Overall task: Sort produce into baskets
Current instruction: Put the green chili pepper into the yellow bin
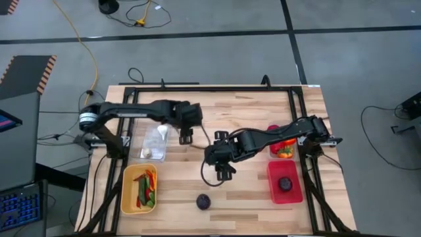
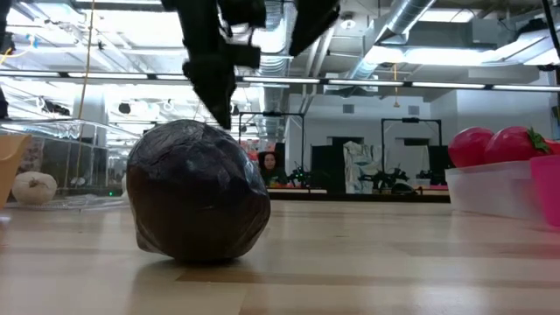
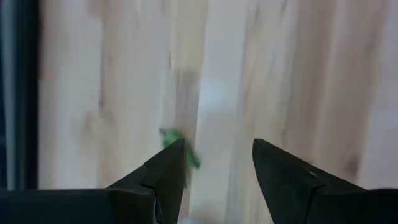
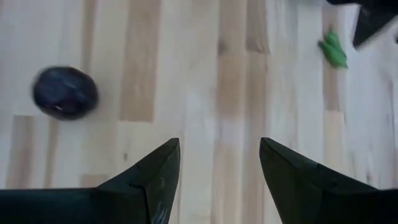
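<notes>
1. Nearest the front edge of the wooden table (image 1: 250, 197) lay a dark purple round (image 1: 204, 201), alone on bare wood between the yellow basket (image 1: 128, 178) and the red basket (image 1: 275, 192), touching neither.
2. The yellow basket, at the front on the left arm's side, held thin green, red and orange chillies (image 1: 146, 189) heaped together.
3. The red basket, at the front on the right arm's side, held a second dark purple round (image 1: 285, 184) (this one sat about in the middle of the bin).
4. A little farther back, the right gripper (image 1: 225, 172) hung above bare wood near the table's middle, its fingers (image 4: 158, 171) spread with nothing between them; its wrist view showed the loose purple round off to one side and a small green piece (image 4: 333, 51) lying farther away.
5. Farther back again, the left gripper (image 1: 186, 137) hovered just beside the clear basket (image 1: 158, 135), its fingers (image 3: 168, 171) spread and empty, with that green piece (image 3: 180, 146) on the wood just past one fingertip.
6. The clear basket held a white garlic (image 1: 148, 153) at its nearer end.
7. On the right arm's side, behind the red basket, another bin (image 1: 272, 149) held red and orange produce (image 1: 285, 147), partly hidden under the arm.
</notes>
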